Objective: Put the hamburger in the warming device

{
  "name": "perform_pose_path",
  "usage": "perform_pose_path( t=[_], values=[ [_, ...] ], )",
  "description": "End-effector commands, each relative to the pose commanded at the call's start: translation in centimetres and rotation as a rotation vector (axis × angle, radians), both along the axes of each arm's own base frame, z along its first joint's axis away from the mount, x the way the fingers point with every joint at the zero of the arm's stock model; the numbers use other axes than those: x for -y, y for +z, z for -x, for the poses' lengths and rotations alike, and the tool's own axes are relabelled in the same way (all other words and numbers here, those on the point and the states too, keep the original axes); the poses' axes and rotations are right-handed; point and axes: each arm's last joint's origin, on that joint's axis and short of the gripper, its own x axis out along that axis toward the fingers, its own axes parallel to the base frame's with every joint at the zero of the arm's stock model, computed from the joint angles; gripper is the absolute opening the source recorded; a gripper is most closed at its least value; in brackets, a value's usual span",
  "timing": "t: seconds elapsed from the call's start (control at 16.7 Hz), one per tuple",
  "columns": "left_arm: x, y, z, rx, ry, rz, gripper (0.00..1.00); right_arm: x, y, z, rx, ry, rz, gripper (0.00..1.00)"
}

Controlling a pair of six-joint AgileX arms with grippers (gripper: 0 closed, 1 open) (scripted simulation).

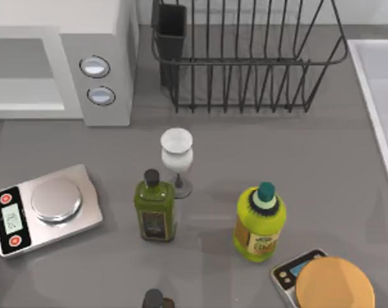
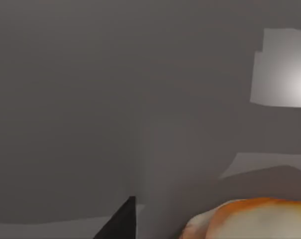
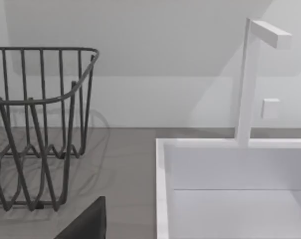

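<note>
The hamburger [image 2: 250, 219] sits close under the left pincer, seemingly on the countertop; grip state I cannot tell. Next: get it into the microwave.

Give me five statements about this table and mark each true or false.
1. The microwave has two round knobs. True.
2. The dish rack is full of plates. False: nothing sits in it.
3. The white goblet stands just behind the dark green bottle. True.
4. The yellow-green bottle lies on its side. False: it stands upright.
5. The silver scale sits at the table's right side. False: it is at the left.
</note>
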Motion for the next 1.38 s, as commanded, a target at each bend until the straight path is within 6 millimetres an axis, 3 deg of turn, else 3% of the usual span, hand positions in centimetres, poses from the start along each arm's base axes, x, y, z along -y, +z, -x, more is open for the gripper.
perform_pose_path(
  t=[0.54,1.02,1.08,1.38],
  values=[
    [0.0,0.0,0.0,0.000,0.000,0.000,0.02,0.0,0.0,0.0,0.000,0.000,0.000,1.00],
    [0.0,0.0,0.0,0.000,0.000,0.000,0.00,0.0,0.0,0.0,0.000,0.000,0.000,1.00],
    [1.6,2.3,-0.9,0.036,-0.045,-0.009,0.00,0.0,0.0,0.0,0.000,0.000,0.000,1.00],
    [1.3,4.2,-1.3,0.039,-0.041,-0.013,0.00,0.0,0.0,0.0,0.000,0.000,0.000,1.00]
  ],
)
